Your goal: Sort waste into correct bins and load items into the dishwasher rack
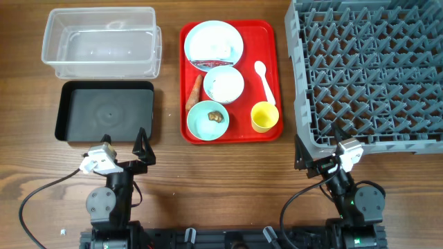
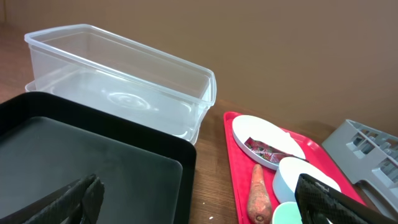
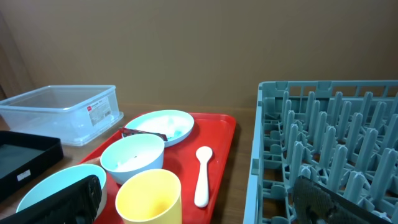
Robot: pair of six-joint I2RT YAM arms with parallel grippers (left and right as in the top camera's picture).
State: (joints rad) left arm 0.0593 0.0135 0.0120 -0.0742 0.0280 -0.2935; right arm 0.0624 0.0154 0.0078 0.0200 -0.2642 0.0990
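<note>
Status: opening step. Nothing looks sorted or loaded yet. The left gripper (image 1: pixel 123 144) and right gripper (image 1: pixel 318 146) sit at the near table edge, jaws spread wide and holding nothing. The likely next move is a reach to the red tray to lift off waste before the dishes go. It calls for a fine pinch among closely packed pieces.

1. Dishwasher rack (image 1: pixel 367 76): grey lattice on the right, nothing on its pegs where visible
2. Red tray (image 1: pixel 273 41): centre of the table, carries all the dishes and waste
3. Clear tub (image 1: pixel 100 43): far left, empty
4. Black tray (image 1: pixel 107 111): just in front of the tub, empty
5. Plate (image 1: pixel 204 38): far end of the red tray. It holds a red wrapper (image 1: pixel 206 65) at its near edge and a pale patch (image 1: pixel 225 50) that may be tissue
6. Blue bowl (image 1: pixel 208 84): middle of the tray, pale inside
7. Green bowl (image 1: pixel 194 121): near end of the tray, brown lump (image 1: pixel 215 116) inside
8. Yellow cup (image 1: pixel 264 116): near right corner, looks empty
9. Spoon (image 1: pixel 264 79): lying flat beyond the cup
10. Carrot (image 1: pixel 196 90): loose on the tray, beside the two bowls
</note>
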